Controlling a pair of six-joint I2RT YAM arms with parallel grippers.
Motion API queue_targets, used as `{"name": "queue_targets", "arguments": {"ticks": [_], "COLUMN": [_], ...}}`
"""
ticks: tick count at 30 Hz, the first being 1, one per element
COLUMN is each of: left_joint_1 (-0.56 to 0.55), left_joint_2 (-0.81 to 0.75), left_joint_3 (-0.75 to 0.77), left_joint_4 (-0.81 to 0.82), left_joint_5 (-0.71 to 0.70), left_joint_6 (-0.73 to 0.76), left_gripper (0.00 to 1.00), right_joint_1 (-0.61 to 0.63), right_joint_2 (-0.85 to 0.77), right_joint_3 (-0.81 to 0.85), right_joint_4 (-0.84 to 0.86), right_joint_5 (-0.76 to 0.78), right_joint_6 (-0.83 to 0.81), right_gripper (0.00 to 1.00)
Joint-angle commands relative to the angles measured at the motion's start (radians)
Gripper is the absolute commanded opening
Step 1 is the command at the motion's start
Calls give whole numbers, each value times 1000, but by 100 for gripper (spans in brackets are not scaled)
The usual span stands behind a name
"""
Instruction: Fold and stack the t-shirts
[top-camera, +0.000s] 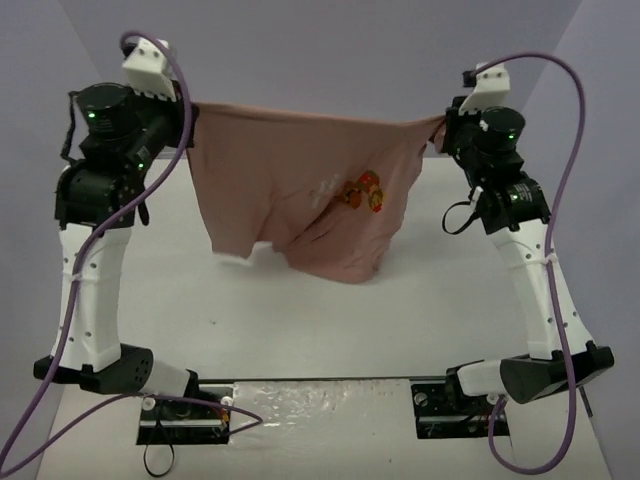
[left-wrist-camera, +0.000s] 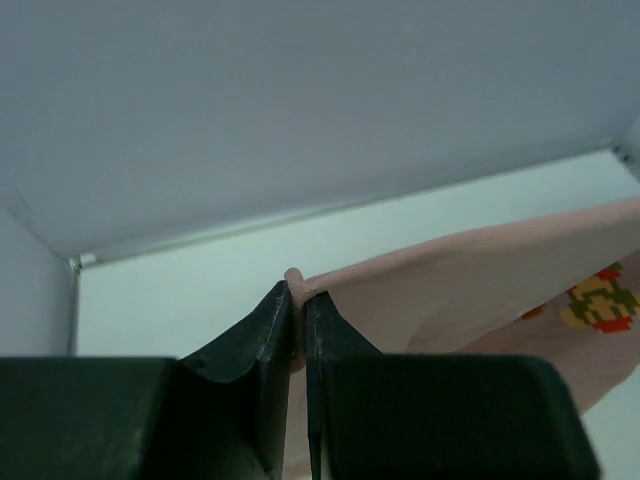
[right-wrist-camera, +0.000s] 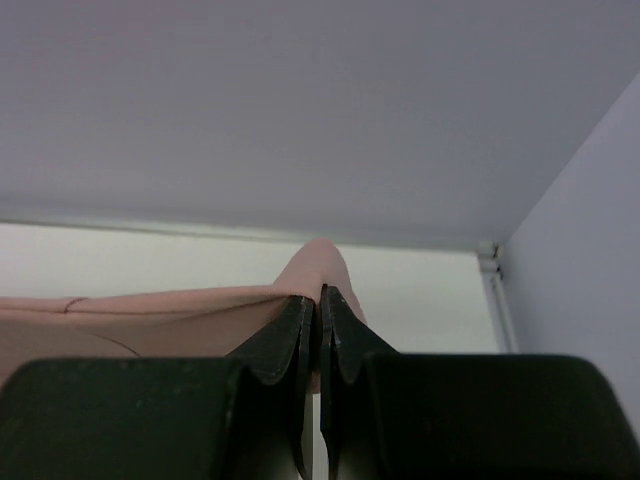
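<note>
The dusty-pink t-shirt (top-camera: 300, 190) hangs in the air, stretched between both grippers, its pixel-art print (top-camera: 360, 192) facing me and its lower part drooping toward the table. My left gripper (top-camera: 192, 125) is shut on the shirt's left top corner; in the left wrist view (left-wrist-camera: 298, 295) a fold of pink cloth (left-wrist-camera: 480, 280) is pinched between the fingers, the print (left-wrist-camera: 600, 300) at the right. My right gripper (top-camera: 440, 128) is shut on the right top corner; in the right wrist view (right-wrist-camera: 322, 295) pink fabric (right-wrist-camera: 318, 262) bulges above the fingertips.
The white table (top-camera: 300, 330) lies below the shirt. Grey walls (top-camera: 320, 50) close off the back and sides. The arm bases (top-camera: 180, 415) and purple cables (top-camera: 570, 170) sit at the near edge.
</note>
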Motion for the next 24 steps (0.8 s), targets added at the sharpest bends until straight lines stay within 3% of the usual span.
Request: {"name": "queue_targets", "arguments": {"ticks": [1, 6, 18, 24], "left_joint_1": [5, 4, -2, -35], "left_joint_2": [-41, -78, -392, -444], "left_joint_3": [225, 384, 127, 21], "left_joint_4": [65, 76, 92, 87], "left_joint_5": [-65, -10, 74, 44], "left_joint_6": [65, 63, 65, 102], "left_gripper": [0, 0, 0, 0], "right_joint_1": [-3, 4, 2, 2], "right_joint_2": [-43, -58, -356, -398], "right_joint_3": [196, 350, 236, 220], "right_joint_4": [64, 64, 63, 46], "right_joint_5": [-54, -115, -107, -110], "right_joint_6": [-154, -198, -311, -323], "right_gripper": [0, 0, 0, 0]}}
